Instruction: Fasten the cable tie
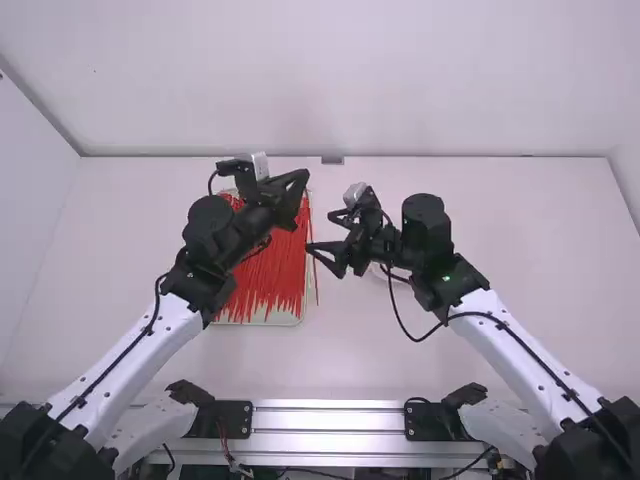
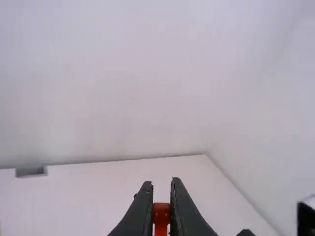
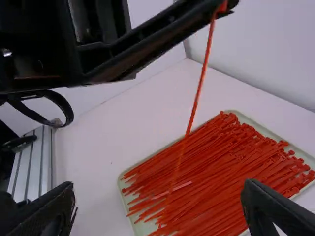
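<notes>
High view first: your left gripper (image 1: 303,180) hangs over the tray's (image 1: 262,323) far right corner, clamped on one red cable tie (image 1: 311,250). The tie dangles along the tray's right rim. The loose pile of ties (image 1: 262,270) lies in the tray below. Your right gripper (image 1: 320,232) sits just beside that right rim, spread wide and pointing at the hanging strap. As far as I can tell, it isn't touching it.

Left wrist view now: the two fingers (image 2: 141,211) are pinched together on a stub of orange plastic, so the hold on the tie's upper end looks firm. I can't tell whether that is the head end.

Right wrist view: your own fingers (image 3: 47,209) stand far apart with the hanging tie between them. The tie drops straight from the left gripper's tips toward the pile in the tray. Its lower end blends into the pile, so I can't say whether it hangs clear.

My read: one tie is singled out and no loop is formed yet. Next, you need the open right gripper on the free tail above the tray. Close on it, then let go with the left gripper. That thin strap will likely swing.
</notes>
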Robot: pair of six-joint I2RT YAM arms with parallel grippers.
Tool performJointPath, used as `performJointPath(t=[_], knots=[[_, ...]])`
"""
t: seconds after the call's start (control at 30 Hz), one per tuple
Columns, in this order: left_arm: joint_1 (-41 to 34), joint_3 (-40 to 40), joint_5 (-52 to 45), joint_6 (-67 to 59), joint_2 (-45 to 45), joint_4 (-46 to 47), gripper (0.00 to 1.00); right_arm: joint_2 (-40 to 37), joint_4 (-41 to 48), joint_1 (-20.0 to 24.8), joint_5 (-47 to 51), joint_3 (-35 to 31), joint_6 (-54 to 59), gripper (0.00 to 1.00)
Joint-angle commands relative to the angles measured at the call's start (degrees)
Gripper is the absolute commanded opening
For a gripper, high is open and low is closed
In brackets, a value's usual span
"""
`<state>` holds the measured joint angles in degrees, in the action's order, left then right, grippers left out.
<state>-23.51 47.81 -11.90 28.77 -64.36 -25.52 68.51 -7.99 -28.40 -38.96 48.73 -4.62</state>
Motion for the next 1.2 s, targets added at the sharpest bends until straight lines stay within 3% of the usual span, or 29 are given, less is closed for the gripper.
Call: performJointPath(t=[0.0, 0.2, 0.3, 0.37, 0.4, 0.5, 0.73, 0.8, 0.87, 1.07, 1.17], knots=[[-2.19, -0.48, -0.90, 0.11, -0.26, -1.38, 0.02, 0.39, -0.55, -1.09, 2.80, -0.02, -1.53, 0.83], [-4.72, -0.48, 3.19, -0.26, -0.24, -1.97, 0.02, 0.37, -0.59, -2.43, 6.08, -0.02, -1.60, 0.56], [-4.28, -0.48, 3.37, -0.31, -0.24, -1.70, 0.02, 0.39, -0.44, -2.40, 6.05, -0.02, -1.60, 0.30], [-4.31, -0.48, 3.41, -0.28, -0.24, -1.57, 0.02, 0.37, -0.39, -2.34, 6.01, -0.02, -1.62, 0.21], [-4.31, -0.48, 3.41, -0.33, -0.24, -1.57, 0.02, 0.39, -0.37, -2.34, 6.03, -0.02, -1.60, 0.09], [-4.31, -0.48, 3.10, -1.60, -0.24, -1.79, 0.02, 0.39, -0.37, -2.29, 6.05, -0.02, -1.60, 0.02], [-4.70, -0.48, 2.27, -1.55, -0.24, -2.58, 0.06, 0.39, -0.35, -2.29, 6.05, -0.02, -1.38, 0.00], [-4.66, -0.48, 2.01, -1.84, -0.24, -2.99, 0.19, 0.37, -0.15, -1.84, 6.01, -0.02, -1.14, 0.00], [-4.20, -0.46, 0.04, -4.57, -0.11, -3.54, 0.25, 0.22, 0.35, -0.72, 5.95, 0.00, -1.20, 0.00], [-1.88, -0.46, -2.36, -6.78, 1.81, -3.28, 0.66, -2.99, 3.28, 7.08, -1.01, -0.02, 0.42, 0.00], [-0.57, -0.46, -3.91, -7.69, 2.34, -3.54, 0.75, -4.02, 3.80, 9.33, -3.45, -0.02, 1.75, 0.00]])
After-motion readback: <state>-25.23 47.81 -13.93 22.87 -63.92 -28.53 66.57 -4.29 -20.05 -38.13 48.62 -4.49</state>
